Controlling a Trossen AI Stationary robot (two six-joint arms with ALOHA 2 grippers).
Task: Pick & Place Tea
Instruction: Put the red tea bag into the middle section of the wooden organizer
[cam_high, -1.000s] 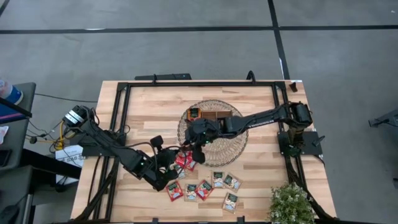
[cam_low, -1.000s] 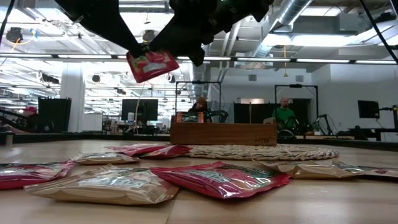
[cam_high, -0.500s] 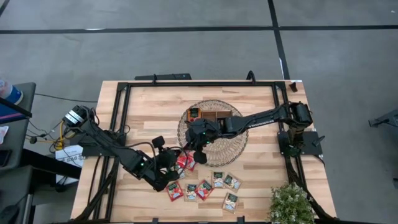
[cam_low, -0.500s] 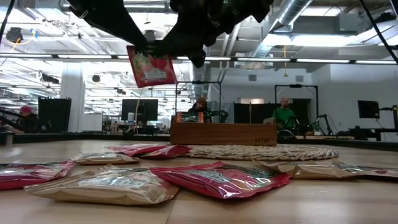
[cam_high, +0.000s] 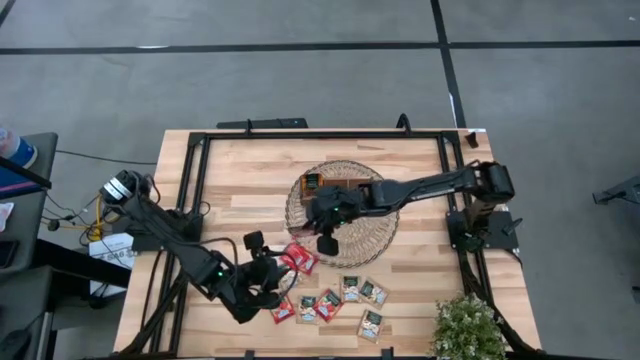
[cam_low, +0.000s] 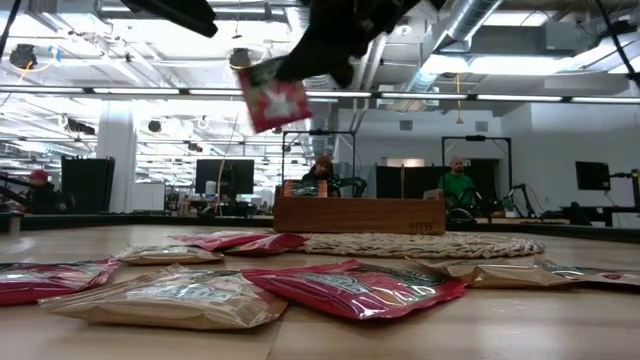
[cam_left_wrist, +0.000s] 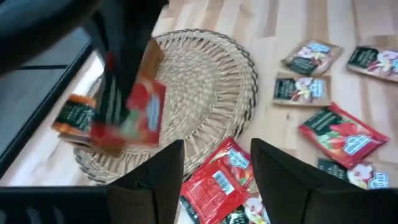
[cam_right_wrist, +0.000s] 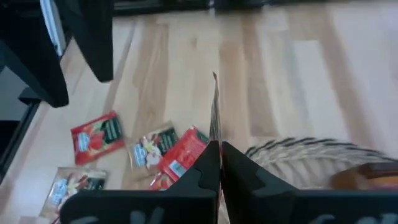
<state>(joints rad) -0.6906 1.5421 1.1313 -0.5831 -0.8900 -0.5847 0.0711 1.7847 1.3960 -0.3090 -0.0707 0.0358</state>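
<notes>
The right tool (cam_right_wrist: 219, 163) pinches a red square tea sachet (cam_low: 275, 95) above the round wicker mat (cam_high: 372, 232); the left tool (cam_left_wrist: 214, 165) gapes empty.

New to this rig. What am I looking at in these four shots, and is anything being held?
Two dark robot arms work at a wooden table. The shots: one from overhead, one at table height, one from each wrist. The right gripper is shut on a red tea sachet, held in the air above the edge of the round wicker mat, which carries a wooden tray. The left gripper is open and empty, above loose sachets lying on the table.
</notes>
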